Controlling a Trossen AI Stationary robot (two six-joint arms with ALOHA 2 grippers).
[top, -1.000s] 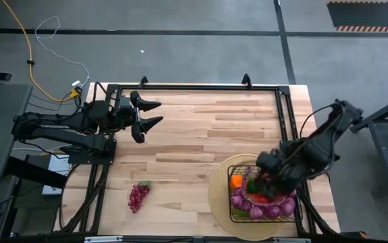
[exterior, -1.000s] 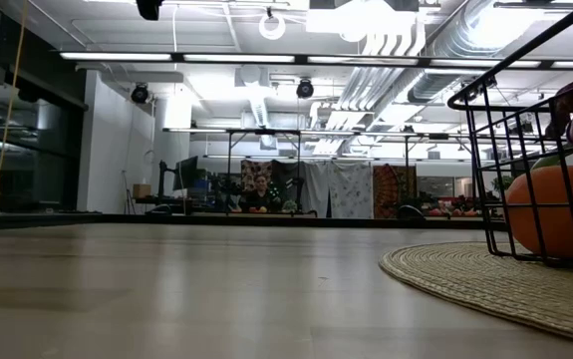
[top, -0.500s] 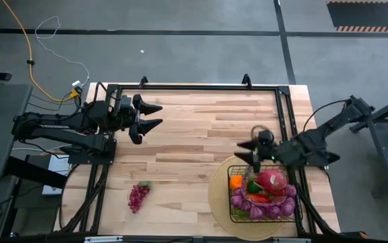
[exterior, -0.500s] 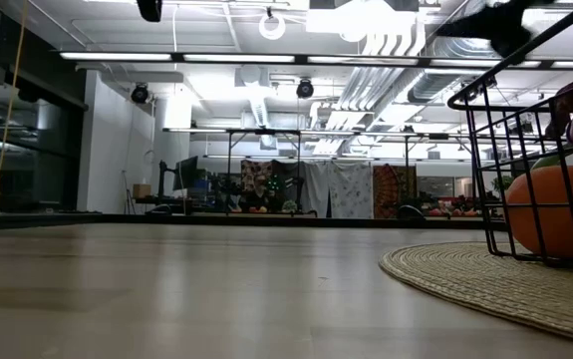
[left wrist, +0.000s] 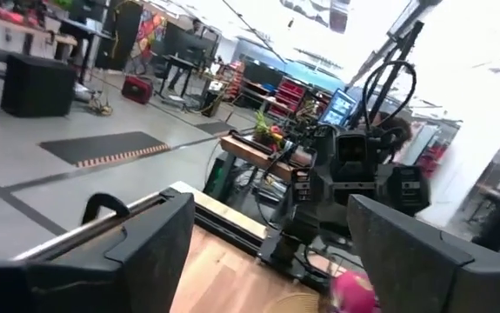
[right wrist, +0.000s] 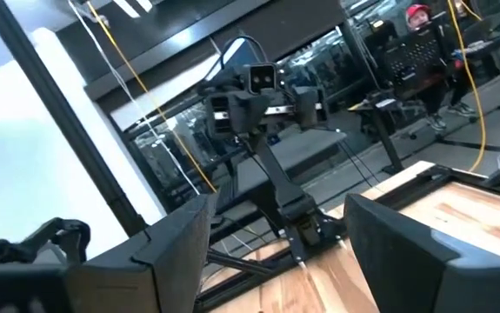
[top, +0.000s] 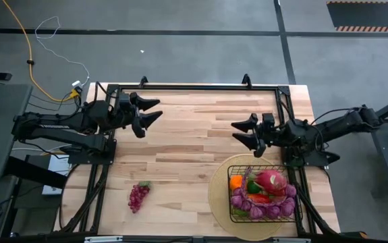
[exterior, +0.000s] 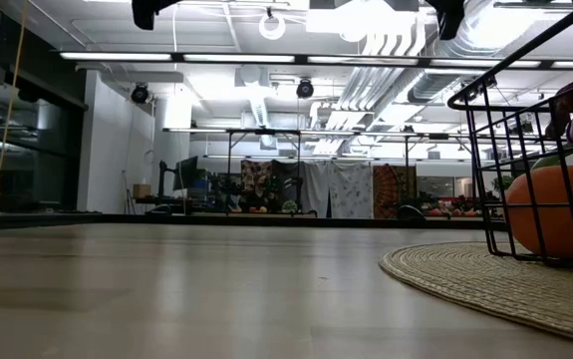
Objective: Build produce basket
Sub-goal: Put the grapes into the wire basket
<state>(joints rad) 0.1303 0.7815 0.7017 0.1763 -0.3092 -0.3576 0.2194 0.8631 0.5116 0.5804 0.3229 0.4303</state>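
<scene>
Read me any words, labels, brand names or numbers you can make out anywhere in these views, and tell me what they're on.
None can be read.
The basket, the grape bunch and both arms show no lettering.
Screens and signs in the room behind are too blurred to read.

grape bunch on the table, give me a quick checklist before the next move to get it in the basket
1. Grape bunch lies free on the table, nothing touching it: ok.
2. Left gripper jaws open, empty: ok.
3. Right gripper jaws open, empty, off the basket: ok.
4. A gripper positioned over the bunch: not ok, both hover well away from it.
5. Basket sits on the woven mat: ok.
6. Room in the basket beside the dragon fruit and orange: cannot tell, it looks nearly full.
</scene>
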